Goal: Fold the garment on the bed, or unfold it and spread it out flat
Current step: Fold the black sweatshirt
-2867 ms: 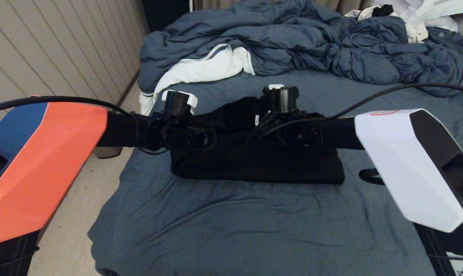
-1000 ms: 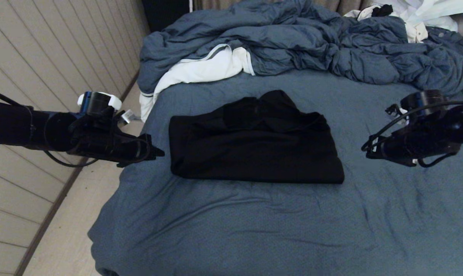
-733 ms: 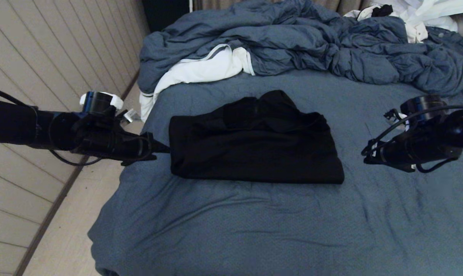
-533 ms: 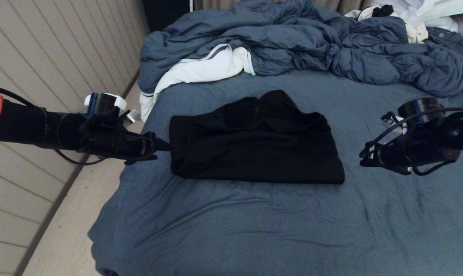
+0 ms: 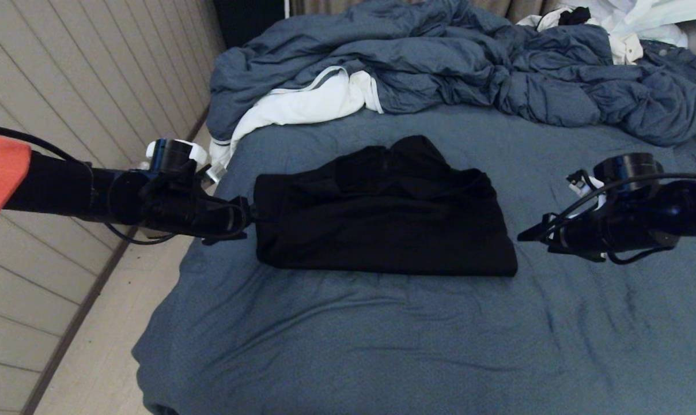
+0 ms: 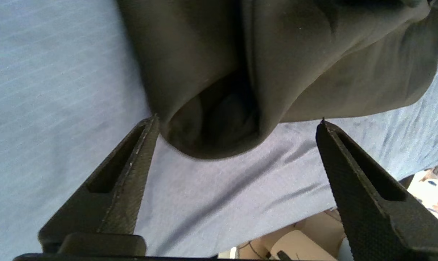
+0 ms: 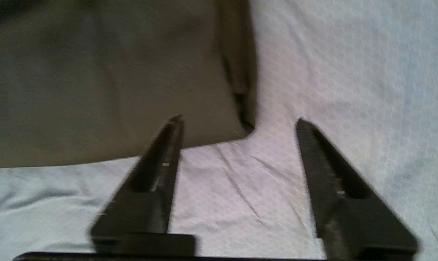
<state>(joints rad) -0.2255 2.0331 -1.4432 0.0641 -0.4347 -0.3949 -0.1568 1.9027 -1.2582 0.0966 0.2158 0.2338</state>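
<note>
Head view shows the garment folded in a dark block mid-bed — the left gripper, spread wide, sits right at its left edge, and the right gripper, also spread, hovers just beside its right corner.

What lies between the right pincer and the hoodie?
Only bare sheet. The right wrist view shows the open right pincer just short of the hoodie corner; the head view shows the same small gap.
</note>
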